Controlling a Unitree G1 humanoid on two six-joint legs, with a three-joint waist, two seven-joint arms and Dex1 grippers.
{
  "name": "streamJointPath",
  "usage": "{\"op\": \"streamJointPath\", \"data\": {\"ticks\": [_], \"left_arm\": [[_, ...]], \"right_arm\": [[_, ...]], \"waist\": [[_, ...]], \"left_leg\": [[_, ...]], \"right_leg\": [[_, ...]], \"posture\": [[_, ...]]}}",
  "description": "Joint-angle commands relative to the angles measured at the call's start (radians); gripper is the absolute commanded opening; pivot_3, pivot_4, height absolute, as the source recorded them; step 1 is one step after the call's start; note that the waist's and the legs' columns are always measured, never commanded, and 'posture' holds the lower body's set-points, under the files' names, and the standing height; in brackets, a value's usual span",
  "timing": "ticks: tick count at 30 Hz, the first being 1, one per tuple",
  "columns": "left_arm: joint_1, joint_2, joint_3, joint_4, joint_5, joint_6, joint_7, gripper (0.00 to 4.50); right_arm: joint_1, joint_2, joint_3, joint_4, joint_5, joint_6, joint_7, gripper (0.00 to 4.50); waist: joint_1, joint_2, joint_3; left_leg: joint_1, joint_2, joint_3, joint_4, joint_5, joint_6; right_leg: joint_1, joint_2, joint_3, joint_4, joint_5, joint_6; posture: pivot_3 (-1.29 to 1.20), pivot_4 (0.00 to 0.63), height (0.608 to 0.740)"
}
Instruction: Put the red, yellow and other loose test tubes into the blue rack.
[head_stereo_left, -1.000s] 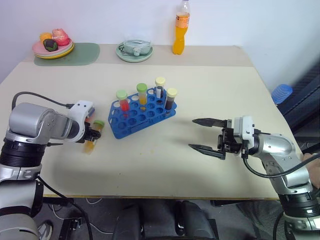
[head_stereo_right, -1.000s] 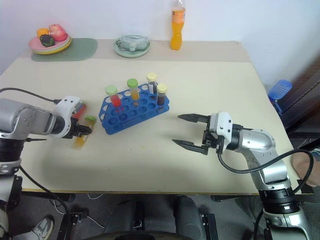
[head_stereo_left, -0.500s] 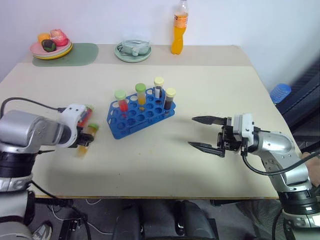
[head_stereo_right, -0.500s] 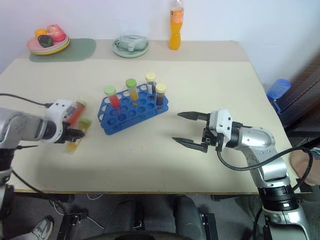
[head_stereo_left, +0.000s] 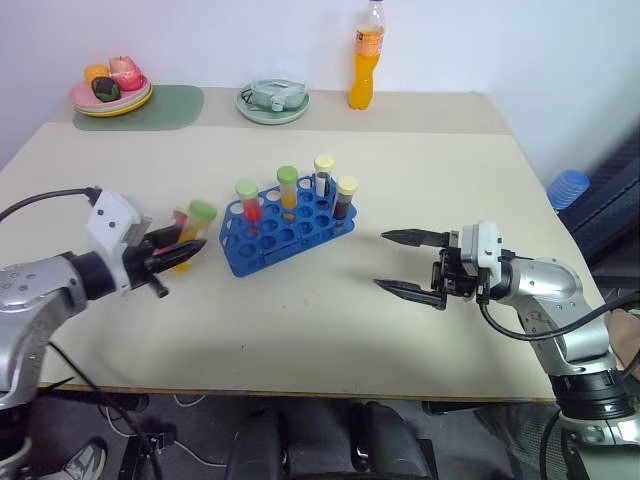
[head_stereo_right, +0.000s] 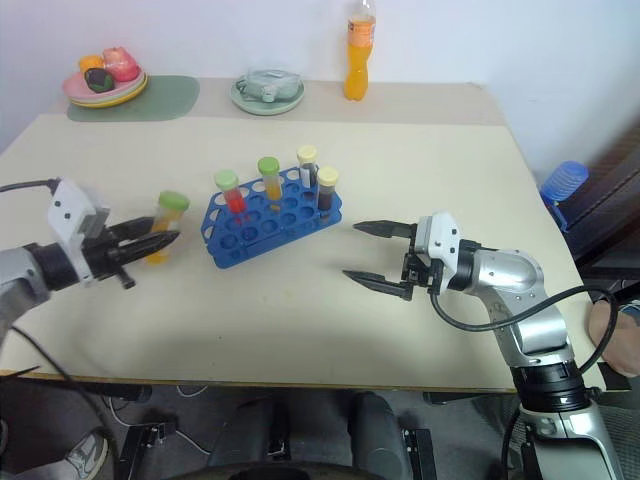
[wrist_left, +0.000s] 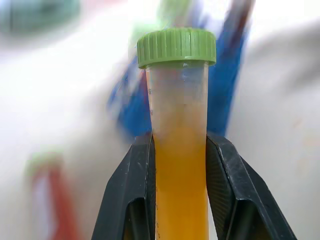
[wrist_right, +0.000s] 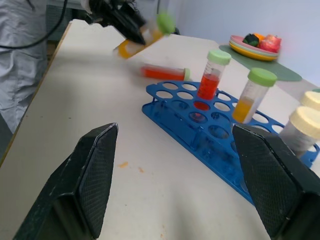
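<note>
The left gripper (head_stereo_left: 185, 252) has lifted the yellow-filled, green-capped test tube (head_stereo_left: 190, 238) off the counter (head_stereo_left: 300, 330); a second ago it was pressed low against the surface, tube pointing down. Now the tube hangs clear above the counter, cap tilted up toward the blue rack (head_stereo_left: 285, 232), nearer to it than before. The wrist has rolled and turned toward the rack. A red-filled test tube (wrist_right: 165, 73) lies on the counter beside the rack.
</note>
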Motion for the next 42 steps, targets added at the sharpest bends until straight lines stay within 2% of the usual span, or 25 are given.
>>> {"op": "streamJointPath", "data": {"ticks": [1, 3, 8, 16, 33, 42], "left_arm": [[-0.075, -0.066, -0.058, -0.006, 0.054, -0.123, 0.055, 0.76], [-0.136, -0.125, -0.11, 0.043, 0.114, -0.254, 0.063, 0.76], [-0.247, -0.239, -0.232, 0.223, 0.209, -0.425, 0.059, 0.76], [-0.278, -0.375, -0.307, 0.432, 0.229, -0.67, -0.02, 0.76], [-0.414, -0.553, -0.35, 0.799, 0.338, -0.876, 0.068, 0.76], [-0.438, -0.579, -0.374, 0.904, 0.335, -0.931, 0.009, 0.76]], "right_arm": [[0.015, -0.021, -0.049, -0.054, 0.022, 0.012, -0.018, 3.72], [0.028, -0.032, -0.063, -0.07, 0.024, 0.022, -0.028, 3.72], [0.06, -0.049, -0.095, -0.114, 0.032, 0.053, -0.053, 3.72], [0.091, -0.071, -0.132, -0.164, 0.046, 0.091, -0.078, 3.72], [0.116, -0.091, -0.154, -0.209, 0.06, 0.125, -0.101, 3.72], [0.126, -0.098, -0.168, -0.222, 0.066, 0.133, -0.108, 3.72]], "waist": [[-0.001, 0.0, 0.0], [0.001, 0.0, 0.0], [-0.001, 0.0, 0.0], [-0.002, 0.0, 0.0], [0.001, 0.0, 0.0], [-0.001, 0.0, 0.0]], "left_leg": [[0.0, 0.0, 0.0, 0.0, 0.0, 0.0], [0.0, 0.0, 0.0, 0.0, 0.0, 0.0], [0.0, 0.0, 0.0, 0.0, 0.0, 0.0], [0.0, 0.0, 0.0, 0.001, 0.0, 0.001], [0.0, 0.0, 0.0, 0.001, -0.002, 0.005], [0.0, 0.0, 0.0, 0.001, -0.003, 0.006]], "right_leg": [[0.0, 0.0, 0.0, 0.0, 0.0, 0.0], [0.0, 0.0, 0.0, 0.0, 0.0, 0.0], [0.001, 0.0, 0.0, 0.0, 0.0, 0.0], [0.001, 0.001, 0.0, -0.001, 0.0, 0.0], [0.001, 0.001, 0.0, -0.001, 0.0, 0.001], [0.001, 0.001, 0.0, -0.001, 0.0, 0.001]], "posture": [[0.0, 0.15, 0.74], [0.0, 0.15, 0.74], [0.0, 0.15, 0.74], [0.0, 0.15, 0.74], [0.0, 0.15, 0.74], [0.0, 0.15, 0.74]]}}
